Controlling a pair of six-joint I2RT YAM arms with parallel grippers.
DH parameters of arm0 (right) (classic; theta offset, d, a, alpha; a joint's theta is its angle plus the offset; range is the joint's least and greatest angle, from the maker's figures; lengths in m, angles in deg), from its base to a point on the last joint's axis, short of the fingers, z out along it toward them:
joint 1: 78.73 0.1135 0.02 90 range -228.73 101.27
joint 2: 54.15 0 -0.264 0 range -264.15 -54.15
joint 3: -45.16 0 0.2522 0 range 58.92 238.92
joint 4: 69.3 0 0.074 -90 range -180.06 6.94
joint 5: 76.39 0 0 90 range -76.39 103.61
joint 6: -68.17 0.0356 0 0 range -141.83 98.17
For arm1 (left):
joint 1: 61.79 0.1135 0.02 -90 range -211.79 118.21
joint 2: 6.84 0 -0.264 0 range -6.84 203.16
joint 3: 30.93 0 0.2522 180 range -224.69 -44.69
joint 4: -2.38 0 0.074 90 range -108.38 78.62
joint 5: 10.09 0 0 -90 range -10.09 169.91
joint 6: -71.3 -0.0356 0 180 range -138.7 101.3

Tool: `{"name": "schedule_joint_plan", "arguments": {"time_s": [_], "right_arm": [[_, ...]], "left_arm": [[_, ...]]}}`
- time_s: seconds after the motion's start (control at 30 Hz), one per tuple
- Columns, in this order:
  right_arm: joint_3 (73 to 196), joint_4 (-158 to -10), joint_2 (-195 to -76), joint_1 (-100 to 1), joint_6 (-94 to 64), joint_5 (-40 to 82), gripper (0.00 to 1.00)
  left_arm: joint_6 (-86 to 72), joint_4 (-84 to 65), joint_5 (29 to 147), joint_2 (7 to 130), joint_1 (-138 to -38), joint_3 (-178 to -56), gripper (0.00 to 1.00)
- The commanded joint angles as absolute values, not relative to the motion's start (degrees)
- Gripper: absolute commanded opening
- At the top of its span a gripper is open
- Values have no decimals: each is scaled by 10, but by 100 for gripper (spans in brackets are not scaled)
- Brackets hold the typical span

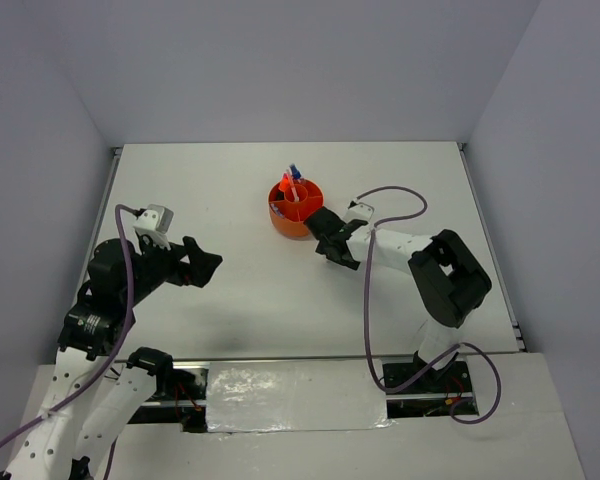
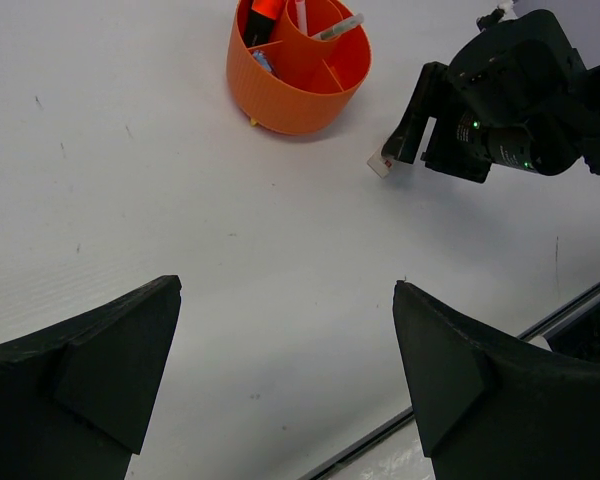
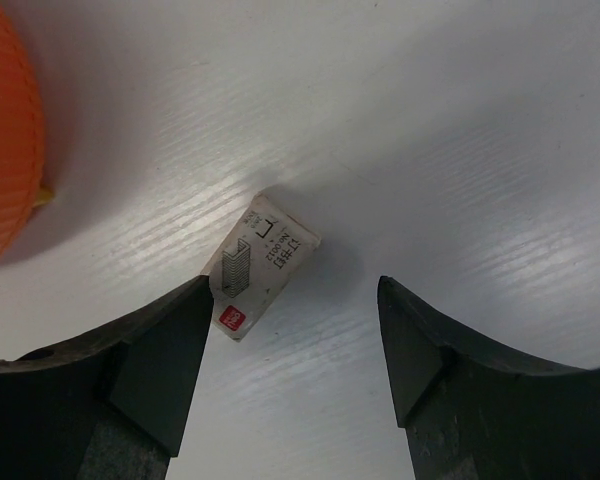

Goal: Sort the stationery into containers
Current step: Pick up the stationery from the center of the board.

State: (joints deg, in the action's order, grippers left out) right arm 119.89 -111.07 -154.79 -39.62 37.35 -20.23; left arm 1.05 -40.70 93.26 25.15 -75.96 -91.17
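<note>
Nearly sorted (orange tub stocked). One white box lies on the bench inside the released right tool; left tool released, empty.

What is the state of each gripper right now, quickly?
Left gripper: open, empty.
Right gripper: open, holding nothing; a white box lies beside one finger.

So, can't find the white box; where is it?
In the right wrist view, the white box lies on the table between the open jaws of the right gripper, near the orange tub.
</note>
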Motion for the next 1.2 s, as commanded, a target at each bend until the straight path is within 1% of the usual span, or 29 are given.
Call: {"name": "schedule_joint_plan", "arguments": {"time_s": [0.0,0.23,0.33,0.43,0.53,0.57,0.63,0.67,0.73,0.93,1.0,1.13,1.17], "right_arm": [[1226,-1128,-1550,-389,438,-244,74],[1233,-1121,-1553,-388,451,-249,74],[1251,-1143,-1585,-389,473,-252,74],[1246,-1143,-1600,-389,492,-251,71],[1238,-1121,-1608,-388,491,-241,66],[1239,-1124,-1610,-388,494,-241,60],[1238,-1131,-1611,-387,502,-244,44],[1229,-1131,-1608,-387,504,-246,34],[1219,-1121,-1595,-385,504,-246,25],[1188,-1073,-1534,-381,473,-234,14],[1168,-1044,-1494,-380,448,-231,14],[1111,-872,-1427,-378,379,-199,15],[1106,-854,-1417,-379,357,-197,15]], "left_arm": [[13,-383,936,244,-760,-908,99],[12,-382,939,242,-760,-908,99],[12,-383,936,239,-760,-908,99],[12,-382,936,238,-760,-908,99],[13,-382,937,238,-760,-907,99],[12,-383,938,238,-761,-907,99],[12,-382,938,239,-760,-907,99],[12,-382,939,238,-760,-907,99],[12,-381,939,238,-760,-908,99],[12,-381,938,239,-760,-907,99],[12,-381,939,239,-760,-907,99],[12,-381,938,241,-760,-907,99],[12,-382,938,240,-760,-907,99]]}}
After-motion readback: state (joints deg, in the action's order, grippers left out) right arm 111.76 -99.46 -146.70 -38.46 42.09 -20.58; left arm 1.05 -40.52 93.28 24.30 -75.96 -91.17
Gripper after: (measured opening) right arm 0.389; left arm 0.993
